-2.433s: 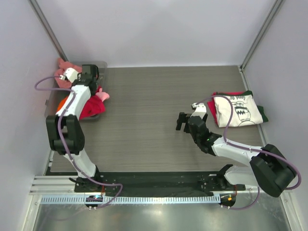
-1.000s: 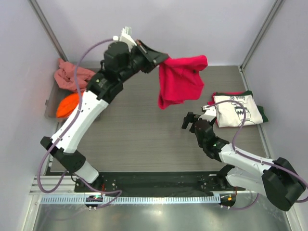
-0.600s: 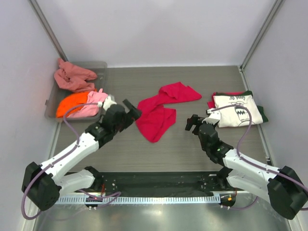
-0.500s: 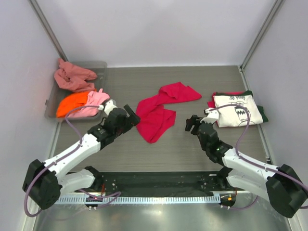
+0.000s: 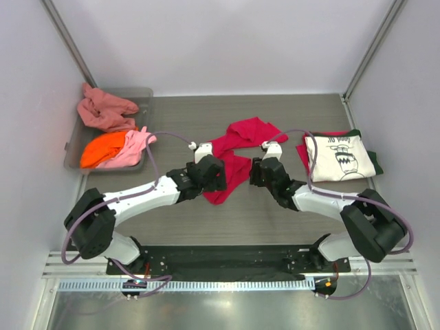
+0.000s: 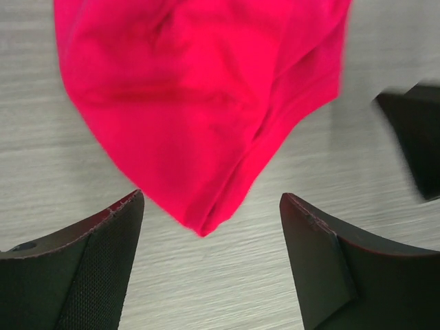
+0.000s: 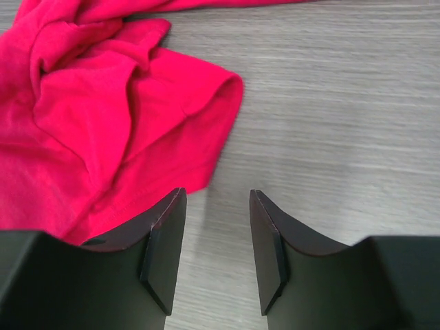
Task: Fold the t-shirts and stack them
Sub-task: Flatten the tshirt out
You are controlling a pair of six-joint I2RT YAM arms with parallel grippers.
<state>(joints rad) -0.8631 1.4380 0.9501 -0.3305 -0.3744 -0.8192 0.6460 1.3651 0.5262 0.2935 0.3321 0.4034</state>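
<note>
A crimson-red t-shirt lies crumpled in the middle of the table. My left gripper hangs open over its near corner; in the left wrist view the shirt's pointed tip reaches in between the fingertips of the gripper, untouched. My right gripper stands beside the shirt's right edge. In the right wrist view that gripper is open a narrow way over bare table, the shirt's sleeve hem just ahead of the left finger. A cream printed t-shirt tops a folded stack at the right.
A clear grey bin at the far left holds salmon-pink, orange and light pink shirts. Red and dark green cloth shows under the cream shirt. A dark blurred shape sits at the left wrist view's right edge.
The left arm swung the red shirt out of the bin, dropped it mid-table and opened. Both grippers have since closed in on the shirt's near edge. The right jaws have narrowed.
</note>
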